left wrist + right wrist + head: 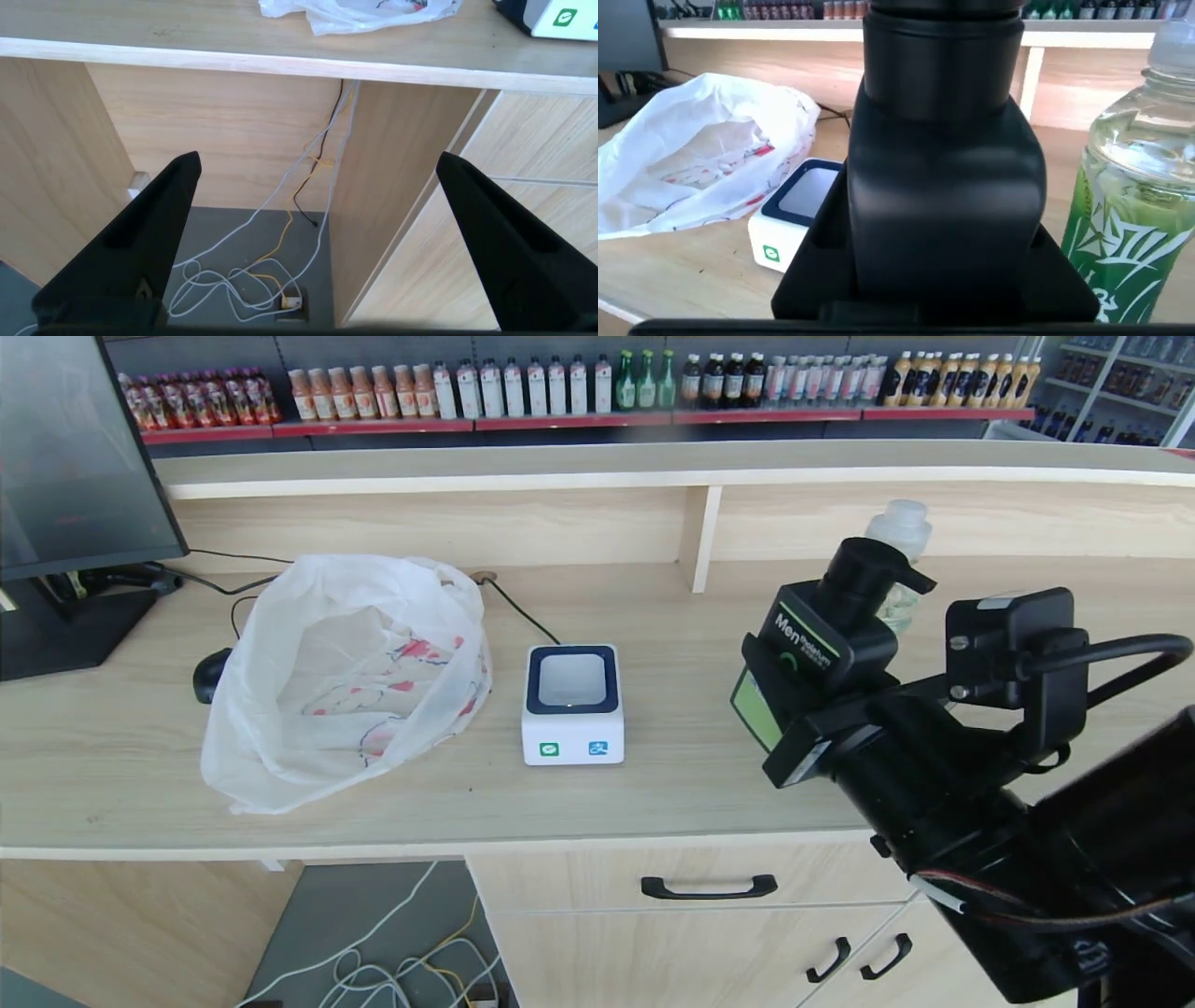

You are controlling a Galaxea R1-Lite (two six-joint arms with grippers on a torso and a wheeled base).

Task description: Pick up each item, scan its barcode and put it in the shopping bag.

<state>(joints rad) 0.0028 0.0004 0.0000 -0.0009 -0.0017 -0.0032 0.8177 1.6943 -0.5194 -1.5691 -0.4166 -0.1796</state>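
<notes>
Right gripper [814,733]: closed on the black pump bottle [826,625], which is held tilted over the table [681,775]; a green label shows on the bottle's side; scanner [572,703]: on the table to this gripper's left, apart from it; shopping bag [345,672]: white, mouth open, farther left beyond the scanner; clear drink bottle [901,555]: upright, just behind the held bottle; left gripper [318,177]: fingers spread wide, nothing between them, low before the table front; cables [280,271] on the floor beyond it.
</notes>
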